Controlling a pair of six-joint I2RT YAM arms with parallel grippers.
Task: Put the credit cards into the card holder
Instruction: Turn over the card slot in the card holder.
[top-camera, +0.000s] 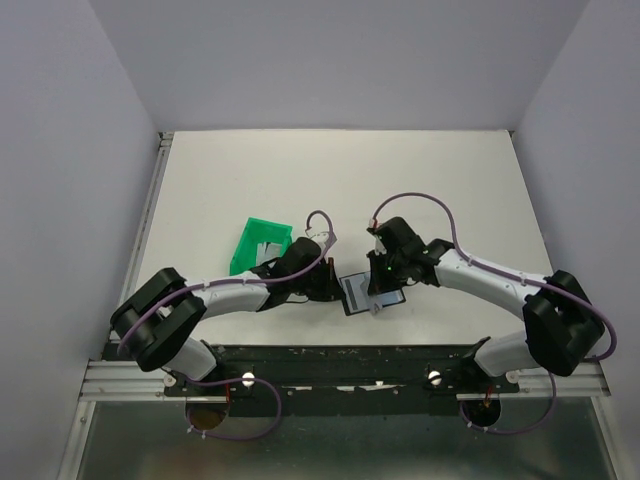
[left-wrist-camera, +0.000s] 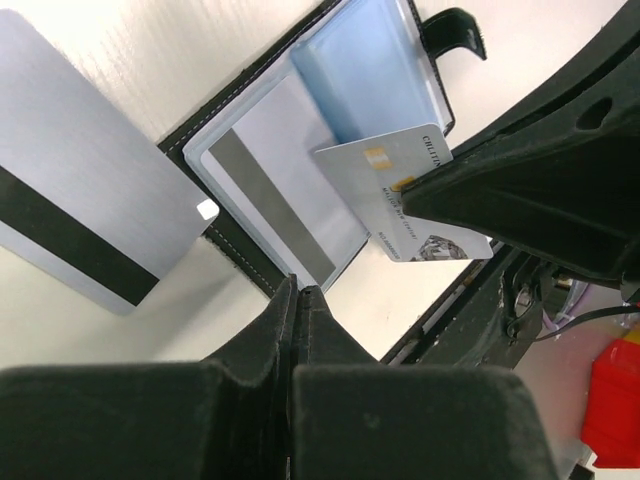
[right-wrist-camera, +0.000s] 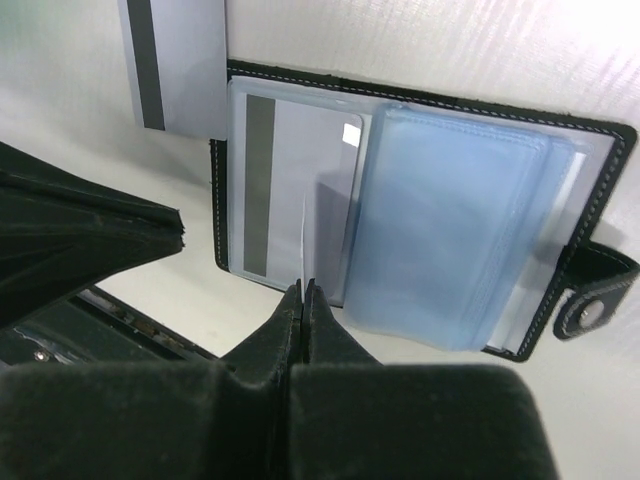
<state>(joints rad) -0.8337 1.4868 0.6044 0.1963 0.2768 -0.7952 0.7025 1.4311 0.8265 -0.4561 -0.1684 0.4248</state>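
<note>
From above, we see the open card holder on the desk between both arms, with the right end effector over its middle.

Left wrist: our left end effector is pinched empty at bottom centre, and a silver card lies upper left.

Right wrist: the right one clamps a white card edge-on, its edge running up-frame over the holder's left pocket.

Overhead camera looks down from behind; both wrist cameras closely share the open card holder.
</note>
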